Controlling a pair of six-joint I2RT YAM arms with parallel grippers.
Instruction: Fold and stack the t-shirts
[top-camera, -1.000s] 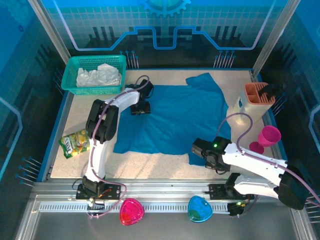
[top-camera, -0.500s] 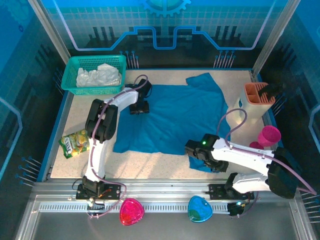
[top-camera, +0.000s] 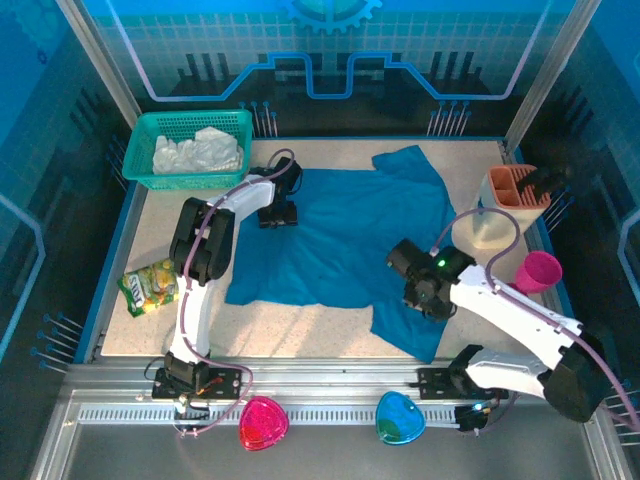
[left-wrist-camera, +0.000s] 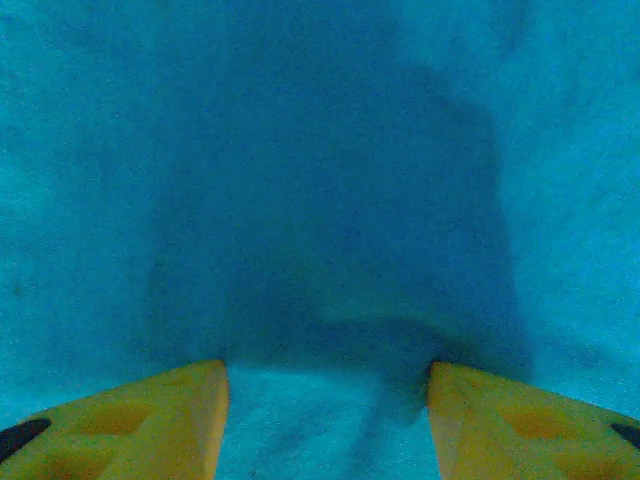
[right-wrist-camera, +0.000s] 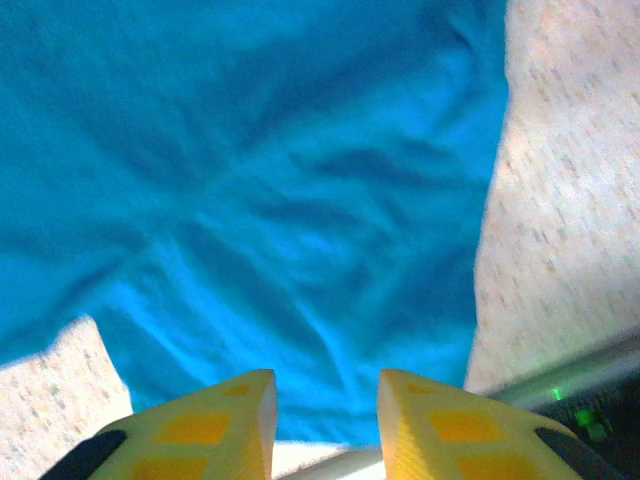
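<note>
Two grippers, both with jaws apart. Left gripper (left-wrist-camera: 327, 385): fingers wide, low over teal-blue t-shirt (top-camera: 350, 235) near its far left edge. Right gripper (right-wrist-camera: 327, 390): narrow gap, nothing between, above same shirt's near right corner. Shirt spread across middle of table (top-camera: 300, 330). White t-shirt (top-camera: 200, 150) bunched in green basket (top-camera: 190, 118), far left corner. Snack packet (top-camera: 150, 287) at left edge.

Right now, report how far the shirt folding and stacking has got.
Done: nothing folded; the teal shirt lies spread on the table. In hand: left gripper open at its far-left edge, right gripper open over its near-right part. Left: fold it, take the white shirt from the green basket, fold that, stack both.
</note>
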